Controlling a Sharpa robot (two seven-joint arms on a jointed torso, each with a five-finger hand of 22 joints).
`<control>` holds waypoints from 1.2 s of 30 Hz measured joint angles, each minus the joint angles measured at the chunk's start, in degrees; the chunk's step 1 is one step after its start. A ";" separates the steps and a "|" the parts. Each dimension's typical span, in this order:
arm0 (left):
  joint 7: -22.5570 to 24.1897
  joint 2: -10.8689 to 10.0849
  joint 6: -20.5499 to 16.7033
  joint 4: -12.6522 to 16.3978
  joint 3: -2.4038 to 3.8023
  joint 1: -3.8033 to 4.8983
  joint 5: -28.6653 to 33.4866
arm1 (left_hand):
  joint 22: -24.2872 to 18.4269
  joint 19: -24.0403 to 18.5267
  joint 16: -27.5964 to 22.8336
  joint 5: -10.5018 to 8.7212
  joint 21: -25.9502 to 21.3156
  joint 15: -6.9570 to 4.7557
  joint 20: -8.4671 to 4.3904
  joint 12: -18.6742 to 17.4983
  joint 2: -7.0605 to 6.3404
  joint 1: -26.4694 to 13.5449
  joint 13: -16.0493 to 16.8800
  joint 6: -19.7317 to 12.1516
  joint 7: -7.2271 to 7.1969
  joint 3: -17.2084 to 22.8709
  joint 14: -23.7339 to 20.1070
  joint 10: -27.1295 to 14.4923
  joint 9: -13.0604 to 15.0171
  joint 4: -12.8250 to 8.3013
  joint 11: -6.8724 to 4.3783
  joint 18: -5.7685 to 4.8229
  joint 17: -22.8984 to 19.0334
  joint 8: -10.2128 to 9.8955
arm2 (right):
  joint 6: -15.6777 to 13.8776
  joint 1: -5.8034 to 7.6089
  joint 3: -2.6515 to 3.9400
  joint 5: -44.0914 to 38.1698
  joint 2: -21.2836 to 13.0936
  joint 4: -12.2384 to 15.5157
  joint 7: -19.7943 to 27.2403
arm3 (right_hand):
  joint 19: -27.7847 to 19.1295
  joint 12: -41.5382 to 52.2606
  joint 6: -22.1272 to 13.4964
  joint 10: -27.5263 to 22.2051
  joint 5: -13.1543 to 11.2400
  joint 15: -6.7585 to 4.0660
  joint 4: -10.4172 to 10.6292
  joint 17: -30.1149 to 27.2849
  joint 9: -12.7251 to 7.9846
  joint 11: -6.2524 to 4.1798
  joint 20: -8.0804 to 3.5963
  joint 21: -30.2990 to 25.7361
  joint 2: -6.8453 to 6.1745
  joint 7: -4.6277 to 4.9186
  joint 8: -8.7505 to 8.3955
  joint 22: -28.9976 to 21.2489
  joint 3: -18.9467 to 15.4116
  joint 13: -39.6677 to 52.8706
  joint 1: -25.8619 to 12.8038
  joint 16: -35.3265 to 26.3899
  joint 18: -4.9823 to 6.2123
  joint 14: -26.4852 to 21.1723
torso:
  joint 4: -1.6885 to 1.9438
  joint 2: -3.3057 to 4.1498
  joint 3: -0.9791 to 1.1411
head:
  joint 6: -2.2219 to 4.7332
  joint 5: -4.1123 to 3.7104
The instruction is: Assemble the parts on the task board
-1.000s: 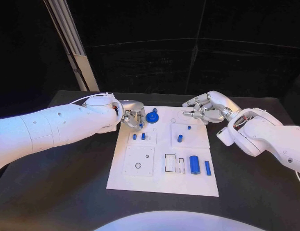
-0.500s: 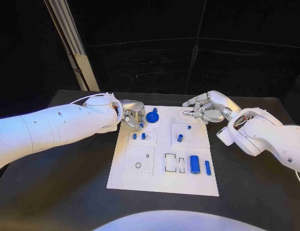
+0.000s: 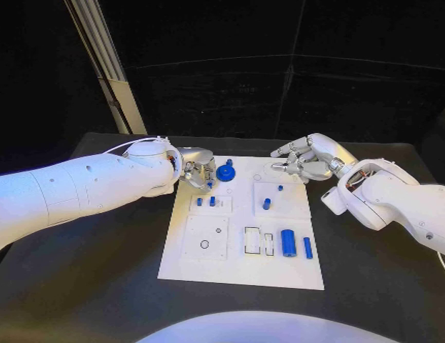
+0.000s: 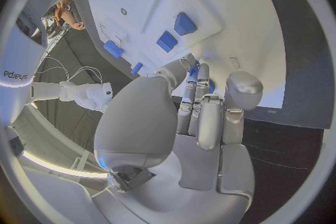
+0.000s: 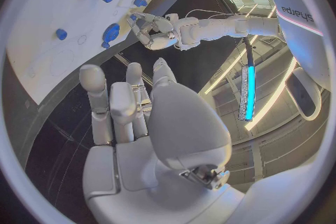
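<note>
Between your two hands lies the white task board [image 3: 245, 227] on the black worktop [image 3: 88, 286]. Your left hand [image 3: 194, 174] hovers over the board's far corner on its own side, fingers bent downward near a round blue part with a knob [image 3: 226, 174], which sits just beside the fingertips; whether the fingers touch that part cannot be told from the head view. In the left wrist view the left hand's fingers [image 4: 199, 102] lie close together and stretch toward the board [image 4: 231, 33], with a sliver of blue showing at their tips; whether anything is pinched there cannot be told.

Your right hand [image 3: 306, 161] hangs over the board's far edge on the opposite side, fingers loosely curled and apart, holding nothing. In the right wrist view the right hand's fingers [image 5: 119, 103] point toward the board's edge [image 5: 56, 75].

Nearer to you than the left hand stand two small blue pegs [image 3: 206, 201]. Nearer than the right hand stand two further blue parts [image 3: 271, 198]. Well toward you from both hands lie a thick blue cylinder [image 3: 287, 240] and a thin blue pin [image 3: 308, 247], side by side.
</note>
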 measured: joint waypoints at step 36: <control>-0.51 0.15 1.11 -0.30 -0.01 0.01 0.64 | -0.01 -0.20 -0.01 -0.14 -0.27 0.00 0.20 -0.66 -0.84 -1.79 -0.01 -1.55 0.07 -0.17 0.00 -0.93 -0.18 0.17 0.50 0.00 -0.52 -1.33 | -0.01 0.00 0.00 0.04 0.39 -0.31 0.11 | 0.00 0.22 0.00 0.00 0.00 0.00 -0.16 0.25 0.00 0.00 0.00 0.00 0.00 0.00 0.00 0.08 -0.16 -0.03 0.00 0.00 0.00 0.00 | -0.01 -0.03 -0.03 | -0.28 -0.14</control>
